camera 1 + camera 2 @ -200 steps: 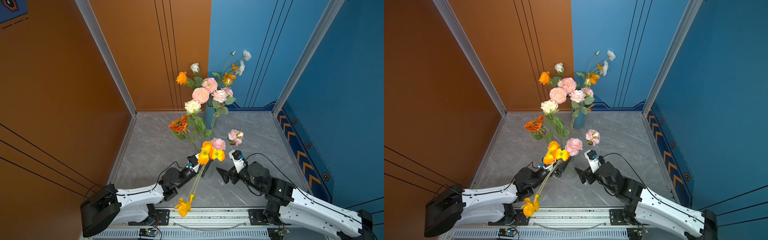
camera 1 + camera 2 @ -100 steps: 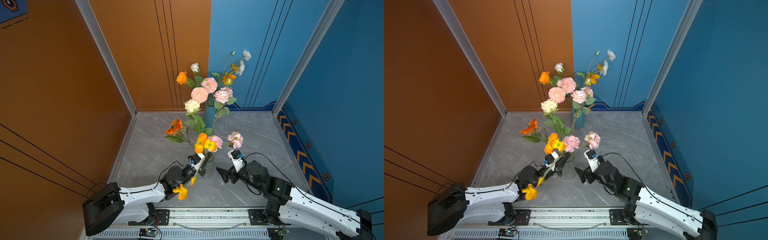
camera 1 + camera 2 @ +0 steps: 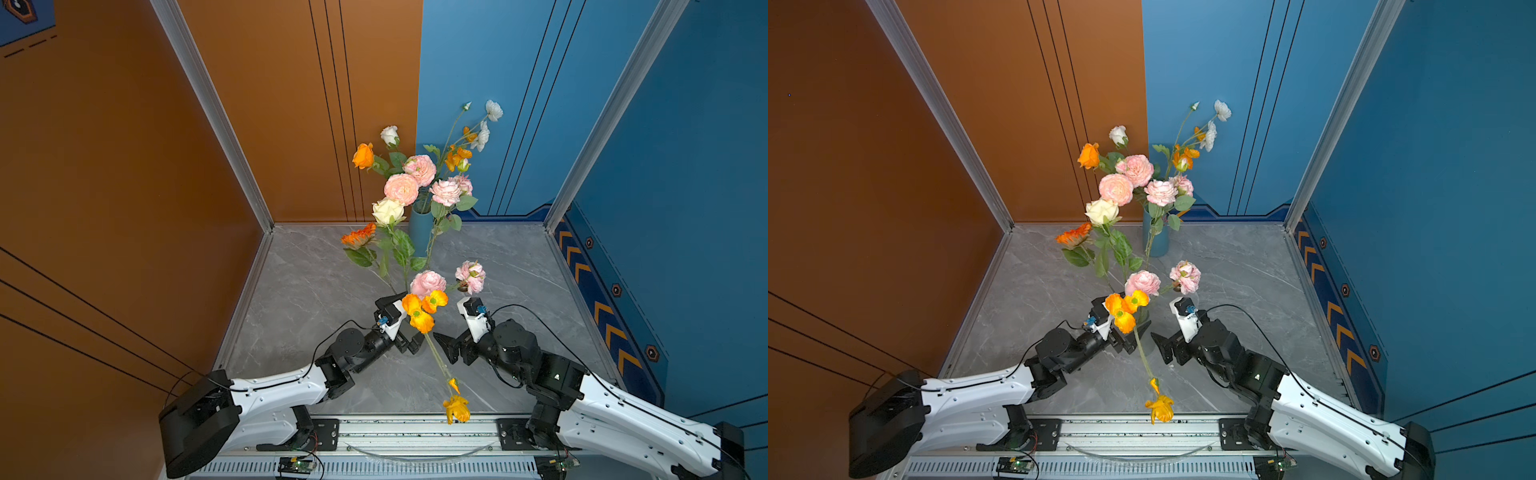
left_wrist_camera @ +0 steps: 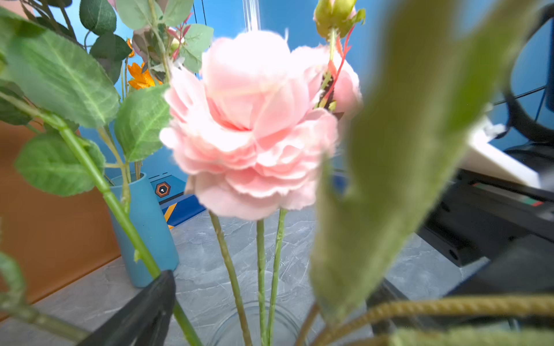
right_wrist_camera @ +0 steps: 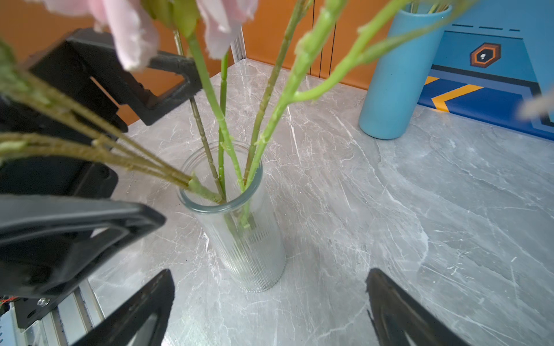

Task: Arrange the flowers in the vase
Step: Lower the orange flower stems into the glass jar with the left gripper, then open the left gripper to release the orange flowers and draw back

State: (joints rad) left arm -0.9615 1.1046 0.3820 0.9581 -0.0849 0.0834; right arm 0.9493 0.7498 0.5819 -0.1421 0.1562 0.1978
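Observation:
A clear ribbed glass vase (image 5: pixel 248 248) stands front middle (image 3: pixel 1144 332), holding several flowers: pink blooms (image 3: pixel 428 283), a cream rose (image 3: pixel 387 211), an orange gerbera (image 3: pixel 359 237). An orange poppy sprig (image 3: pixel 422 309) rests in it. Its olive stems (image 5: pixel 90 149) lean over the rim, and one bloom (image 3: pixel 456 409) droops toward the front rail. My left gripper (image 3: pixel 409 324) (image 4: pixel 269 314) is open beside the vase, with stems standing between its fingers. My right gripper (image 3: pixel 446 332) (image 5: pixel 269 308) is open on the vase's other side, holding nothing.
A blue vase (image 3: pixel 420 230) at the back wall holds several more flowers, pink, orange and white (image 3: pixel 401 189). The grey marble floor (image 3: pixel 519 291) is walled in orange and blue. An aluminium rail (image 3: pixel 395 432) runs along the front edge.
My left gripper closed on the poppy stem and then opened, letting it go. The sprig's drooping bloom swung from the left of the stem to the right, by the rail.

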